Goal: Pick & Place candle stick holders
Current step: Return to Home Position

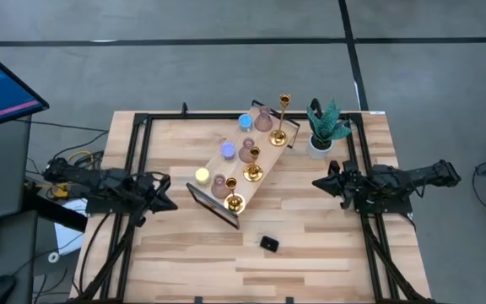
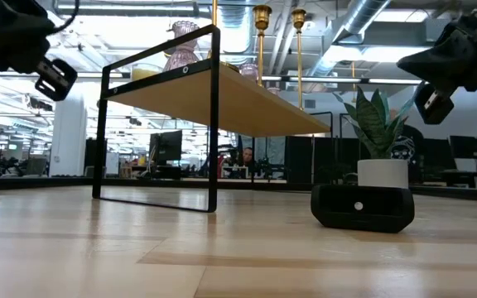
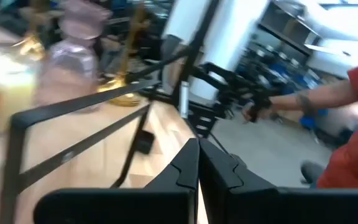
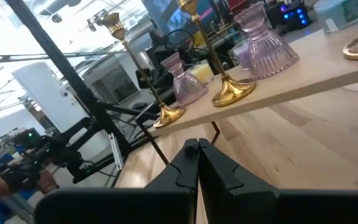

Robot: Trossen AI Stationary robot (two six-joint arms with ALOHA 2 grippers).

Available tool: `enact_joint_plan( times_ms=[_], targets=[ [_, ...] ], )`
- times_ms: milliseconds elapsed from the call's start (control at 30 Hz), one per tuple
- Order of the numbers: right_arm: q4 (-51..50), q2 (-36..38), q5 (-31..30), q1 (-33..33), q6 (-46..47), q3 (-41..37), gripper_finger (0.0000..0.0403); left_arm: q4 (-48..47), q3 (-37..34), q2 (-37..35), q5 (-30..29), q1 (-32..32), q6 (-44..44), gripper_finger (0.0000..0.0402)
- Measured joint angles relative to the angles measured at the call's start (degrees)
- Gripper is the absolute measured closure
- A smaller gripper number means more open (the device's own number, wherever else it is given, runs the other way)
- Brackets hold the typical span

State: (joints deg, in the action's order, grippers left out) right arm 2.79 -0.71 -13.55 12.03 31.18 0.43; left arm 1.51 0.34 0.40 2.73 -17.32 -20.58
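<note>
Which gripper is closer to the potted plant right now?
Right. The right gripper is close by the potted plant, on the table's right side. The left gripper is at the left side, with the whole shelf between it and the plant.

— Where do the cameras sit?
— One hangs overhead, looking straight down on the whole table point(image 1: 310, 253). One sits at table-top height, close to the black block point(image 2: 363, 207), facing the room. One rides each wrist, looking inward from opposite sides.
— What do they share?
— The shelf point(image 1: 234, 166) and its candle stick holders point(image 1: 251, 173), in all four.
</note>
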Motion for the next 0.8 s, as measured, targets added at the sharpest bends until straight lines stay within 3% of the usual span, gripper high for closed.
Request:
enact_joint_plan(
  times_ms=[67, 800],
  targets=[
    [0.0, 0.0, 0.1, -0.2, -0.8, 0.0, 0.0403, 0.3, 0.0, 0.0, 2.1, 0.0, 1.8, 0.0397],
    [-0.1, -0.1, 0.2, -0.2, -1.6, 0.0, 0.0403, 0.0, 0.0, 0.1, -0.1, 0.0, 0.2, 0.0394]
  ],
)
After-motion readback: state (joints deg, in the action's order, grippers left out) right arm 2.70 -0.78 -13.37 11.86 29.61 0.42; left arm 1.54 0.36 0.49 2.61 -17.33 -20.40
